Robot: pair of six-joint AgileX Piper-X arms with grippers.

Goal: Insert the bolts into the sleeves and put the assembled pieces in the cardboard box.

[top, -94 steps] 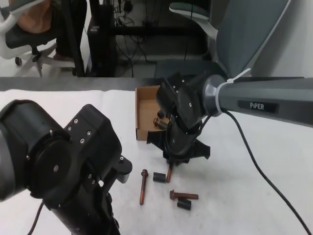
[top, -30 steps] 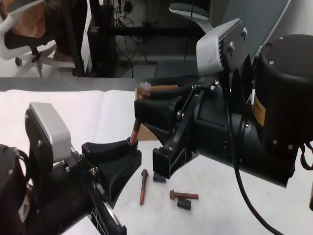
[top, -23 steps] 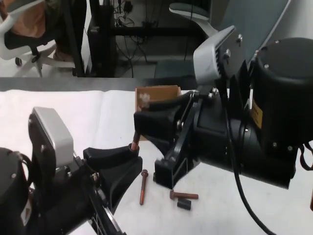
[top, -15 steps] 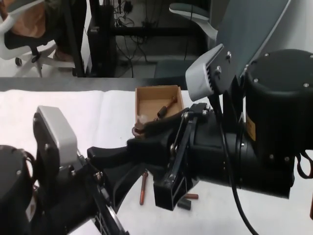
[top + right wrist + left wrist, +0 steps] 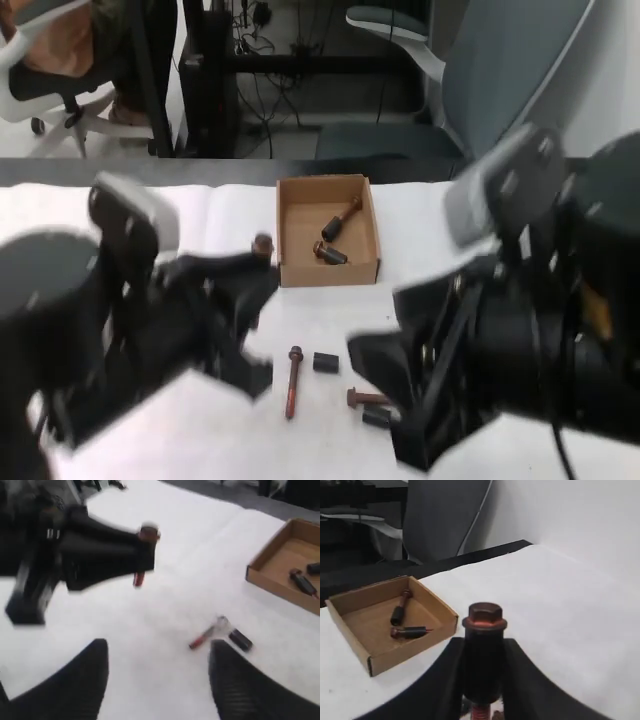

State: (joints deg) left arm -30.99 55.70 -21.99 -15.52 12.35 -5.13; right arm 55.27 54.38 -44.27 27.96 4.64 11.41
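The left gripper point(image 5: 483, 672) clamps an upright copper hex bolt in a black sleeve point(image 5: 484, 625) near the brown cardboard box point(image 5: 415, 644) holding two assembled pieces point(image 5: 409, 631), while the right gripper point(image 5: 157, 680) hangs wide apart, empty, above the white worktop point(image 5: 165, 595).

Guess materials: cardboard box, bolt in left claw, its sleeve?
Cardboard box: brown paperboard, matte, raw cut edges.
Bolt: copper-toned metal, likely plated steel, glossy hex head.
Sleeve: black, dull surface; plastic, rubber or coated metal, unclear.

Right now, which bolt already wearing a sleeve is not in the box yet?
The bolt clamped in the left hand; the other two sleeved bolts lie inside the cardboard box.
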